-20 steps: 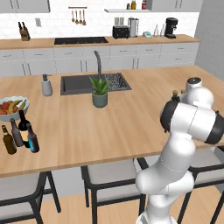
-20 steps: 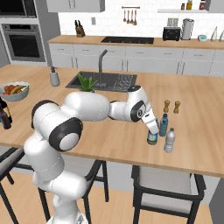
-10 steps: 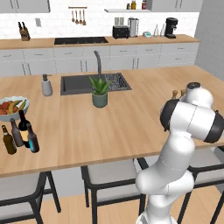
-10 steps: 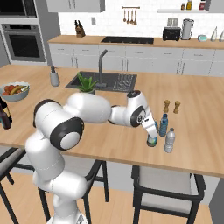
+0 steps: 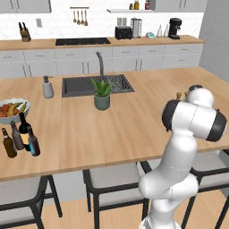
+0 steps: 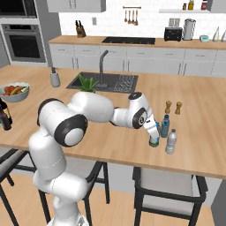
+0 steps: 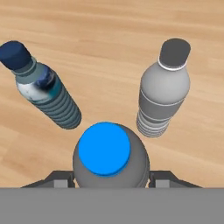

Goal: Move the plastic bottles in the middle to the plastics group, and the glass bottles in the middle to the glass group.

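Observation:
My gripper (image 6: 153, 137) is shut on the plastic bottle (image 6: 154, 141), low over the island's near right part. From the hand, its bright blue cap (image 7: 104, 148) sits between my fingers (image 7: 57, 178). Just beyond it stands the plastics group: a blue-tinted bottle (image 7: 46, 96) (image 6: 165, 126) and a clear greyish bottle (image 7: 165, 92) (image 6: 171, 141). At the island's far left, the black wine bottle (image 5: 23, 127) and dark beer bottle (image 5: 32, 141) stand close to an amber bottle (image 5: 8, 143) and a grey-brown bottle (image 5: 17, 136).
Two small wooden shakers (image 6: 173, 107) stand behind the plastic bottles. A fruit bowl (image 5: 12, 108) sits by the glass bottles. A potted plant (image 5: 102, 94), a sink (image 5: 96, 85) and a soap dispenser (image 5: 47, 87) lie mid-island. Stools stand under the near edge.
The hand with the blue-capped bottle has sunk slightly toward the counter beside the two plastic bottles. Everything else has stayed put.

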Controlling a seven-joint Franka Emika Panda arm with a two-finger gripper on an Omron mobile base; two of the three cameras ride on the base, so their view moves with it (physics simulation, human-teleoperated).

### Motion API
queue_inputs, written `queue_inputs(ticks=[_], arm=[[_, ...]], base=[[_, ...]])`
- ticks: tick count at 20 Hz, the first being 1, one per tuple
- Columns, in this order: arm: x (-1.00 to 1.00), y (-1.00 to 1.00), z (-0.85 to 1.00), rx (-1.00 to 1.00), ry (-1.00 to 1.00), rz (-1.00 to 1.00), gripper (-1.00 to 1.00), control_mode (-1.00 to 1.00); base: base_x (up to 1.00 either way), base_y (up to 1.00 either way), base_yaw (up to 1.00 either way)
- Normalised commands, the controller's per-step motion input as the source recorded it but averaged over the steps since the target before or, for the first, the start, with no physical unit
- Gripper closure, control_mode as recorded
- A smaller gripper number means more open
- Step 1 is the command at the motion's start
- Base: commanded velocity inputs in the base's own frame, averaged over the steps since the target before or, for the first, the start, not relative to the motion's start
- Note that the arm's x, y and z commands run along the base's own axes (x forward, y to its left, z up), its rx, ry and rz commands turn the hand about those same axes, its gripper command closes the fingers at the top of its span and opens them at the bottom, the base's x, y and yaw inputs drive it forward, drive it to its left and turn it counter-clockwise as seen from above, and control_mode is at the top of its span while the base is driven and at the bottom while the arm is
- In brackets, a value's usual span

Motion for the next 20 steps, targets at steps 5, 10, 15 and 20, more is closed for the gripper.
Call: queue_inputs(ticks=[5,10,15,20], arm=[[0.0,0.0,-0.14,0.0,0.0,-0.03,1.0,-1.0],[0.0,0.0,-0.05,0.0,0.0,-0.02,1.0,-1.0],[0.0,0.0,0.0,0.0,0.0,0.0,-1.0,-1.0],[0.0,0.0,0.03,0.0,0.0,0.0,-1.0,-1.0]], base=[[0.0,0.0,0.0],[0.0,0.0,0.0],[0.0,0.0,0.0],[0.0,0.0,0.0]])
